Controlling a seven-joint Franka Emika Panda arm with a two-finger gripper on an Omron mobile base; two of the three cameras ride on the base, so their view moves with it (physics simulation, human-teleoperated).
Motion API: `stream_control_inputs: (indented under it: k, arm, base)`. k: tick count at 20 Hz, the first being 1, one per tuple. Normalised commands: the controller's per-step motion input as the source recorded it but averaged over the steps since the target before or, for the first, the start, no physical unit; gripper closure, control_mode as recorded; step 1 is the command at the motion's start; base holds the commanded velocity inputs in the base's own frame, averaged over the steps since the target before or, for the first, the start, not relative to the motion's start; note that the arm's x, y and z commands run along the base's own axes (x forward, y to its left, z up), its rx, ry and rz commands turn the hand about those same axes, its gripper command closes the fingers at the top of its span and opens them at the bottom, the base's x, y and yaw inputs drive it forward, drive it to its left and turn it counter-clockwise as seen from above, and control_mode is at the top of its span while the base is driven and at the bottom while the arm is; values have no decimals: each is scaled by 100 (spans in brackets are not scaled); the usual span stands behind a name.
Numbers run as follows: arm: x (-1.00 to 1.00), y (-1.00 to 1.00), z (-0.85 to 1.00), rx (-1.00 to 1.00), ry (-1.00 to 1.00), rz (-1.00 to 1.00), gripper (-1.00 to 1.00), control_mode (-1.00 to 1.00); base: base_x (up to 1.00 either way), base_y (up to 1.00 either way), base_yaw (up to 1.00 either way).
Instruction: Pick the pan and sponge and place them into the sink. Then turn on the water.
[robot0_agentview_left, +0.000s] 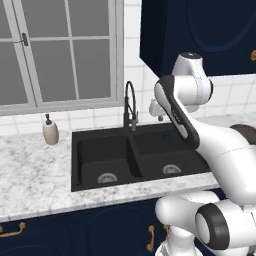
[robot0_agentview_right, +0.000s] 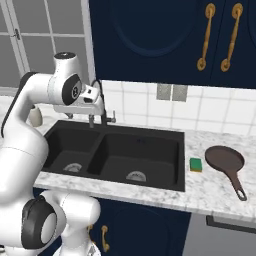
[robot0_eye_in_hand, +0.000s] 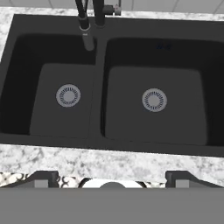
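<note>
The tool (robot0_agentview_right: 96, 100) hung spread and empty above the front of the sink (robot0_agentview_right: 150, 131), well out from the black faucet (robot0_agentview_right: 100, 107), its two dark fingertips (robot0_eye_in_hand: 41, 178) standing wide apart at the bottom of the hand view. Directly beneath it lay the double basin, both silver drains bare and no water running from the spout.

The relation that counted lay off to the side. In the right base view the sponge (robot0_agentview_right: 196, 164) sat on the marble tabletop (robot0_agentview_right: 210, 192) at about four o'clock from the tool, just beside the sink's outer rim. The pan (robot0_agentview_right: 225, 159) rested just beyond the sponge, farther along the same line and well apart from the tool.

The pan's long handle (robot0_agentview_right: 237, 185) ran from the bowl toward five o'clock in that view, pointing at the tabletop's front edge and slightly away from the sink.

Neither item had yet gone into a basin. By the look of it, the arm's coming move would be a long swing across the right-hand basin, meeting the sponge first and the pan after.
</note>
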Motion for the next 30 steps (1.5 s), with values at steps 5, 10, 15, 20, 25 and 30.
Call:
stream_control_inputs:
  k: [5, 10, 15, 20, 25, 30]
  arm:
    - [0, 0, 0, 0, 0, 0, -100, 100]
    - [0, 0, 0, 0, 0, 0, -100, 100]
    - [0, -40, 0, 0, 0, 0, -100, -100]
    - [-4, -75, -12, 0, 0, 0, -100, -100]
    - [-15, -91, -28, -4, 0, 0, -100, -100]
    - [-20, -95, -20, -3, 0, 0, -100, -100]
  base:
    - [0, -39, 0]
    - [0, -37, 0]
    - [0, 0, 0]
    - [0, 0, 0]
    - [0, 0, 0]
    - [0, 0, 0]
